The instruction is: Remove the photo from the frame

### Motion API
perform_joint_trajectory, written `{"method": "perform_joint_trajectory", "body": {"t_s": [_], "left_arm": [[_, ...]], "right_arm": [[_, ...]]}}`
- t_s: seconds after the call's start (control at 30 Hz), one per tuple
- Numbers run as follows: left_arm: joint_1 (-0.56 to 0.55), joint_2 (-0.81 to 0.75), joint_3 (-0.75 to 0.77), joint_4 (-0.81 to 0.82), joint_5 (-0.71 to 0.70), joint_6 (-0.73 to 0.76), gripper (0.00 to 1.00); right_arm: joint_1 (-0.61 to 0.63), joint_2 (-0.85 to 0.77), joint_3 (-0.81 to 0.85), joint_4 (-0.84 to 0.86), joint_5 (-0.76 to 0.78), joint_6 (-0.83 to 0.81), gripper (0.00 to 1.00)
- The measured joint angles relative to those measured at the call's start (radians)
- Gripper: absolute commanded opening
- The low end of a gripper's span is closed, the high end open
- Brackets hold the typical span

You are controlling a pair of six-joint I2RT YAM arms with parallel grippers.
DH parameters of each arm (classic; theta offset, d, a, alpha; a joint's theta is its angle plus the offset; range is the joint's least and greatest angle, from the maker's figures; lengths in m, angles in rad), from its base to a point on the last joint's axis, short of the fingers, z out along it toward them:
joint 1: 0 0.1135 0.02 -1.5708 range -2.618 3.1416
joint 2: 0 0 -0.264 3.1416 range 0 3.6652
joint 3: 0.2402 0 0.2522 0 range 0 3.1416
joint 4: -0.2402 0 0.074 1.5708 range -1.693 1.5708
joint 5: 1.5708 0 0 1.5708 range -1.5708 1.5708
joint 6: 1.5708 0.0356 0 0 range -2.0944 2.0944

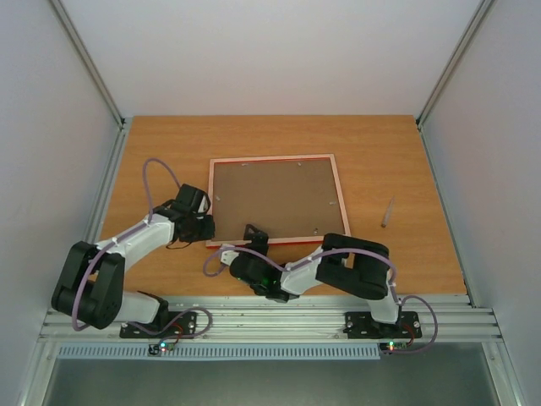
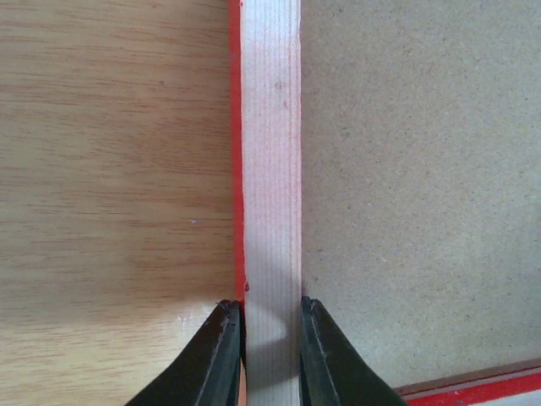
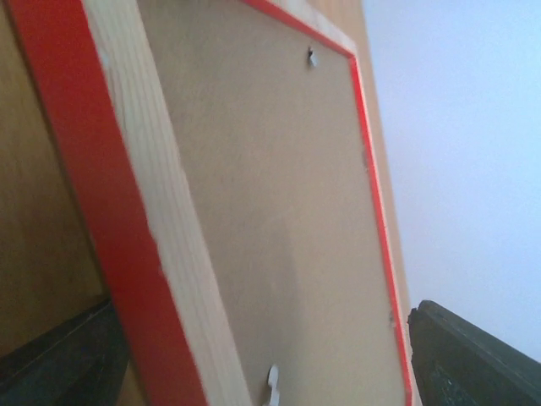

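Left hand (image 2: pixel 272 342) low on the frame (image 2: pixel 270 169), clamped across its left rail. Right hand (image 3: pixel 258 355) wide open at the frame's near edge.

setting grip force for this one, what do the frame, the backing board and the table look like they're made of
Frame: bare pale wood on its back, fine straight grain lines showing, bright red paint on the outer edge. Backing board: matte tan speckled sheet, probably hardboard or fibreboard. Table: smooth oak-pattern surface, veneer or laminate, cannot tell which.
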Motion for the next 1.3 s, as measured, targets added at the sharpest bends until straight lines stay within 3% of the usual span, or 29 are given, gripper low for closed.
{"method": "perform_joint_trajectory", "body": {"t_s": [0.3, 0.63, 0.9, 1.1, 1.3], "left_arm": [[0.000, -0.007, -0.003, 0.003, 0.010, -0.005, 0.04], [0.000, -0.013, -0.006, 0.020, 0.016, -0.014, 0.05], [0.000, -0.105, -0.017, 0.019, 0.031, -0.032, 0.15], [0.023, -0.264, -0.017, -0.013, 0.045, -0.066, 0.29], [0.090, -0.532, 0.038, -0.105, 0.027, -0.113, 0.42]], "right_arm": [[-0.002, 0.110, 0.060, 0.139, 0.046, -0.126, 0.68], [-0.012, 0.172, 0.064, 0.217, 0.065, -0.198, 0.30], [-0.012, 0.149, 0.052, 0.213, 0.086, -0.253, 0.04], [-0.012, 0.061, 0.041, 0.211, 0.079, -0.251, 0.01], [-0.014, -0.068, 0.032, 0.115, 0.055, -0.222, 0.01]]}}
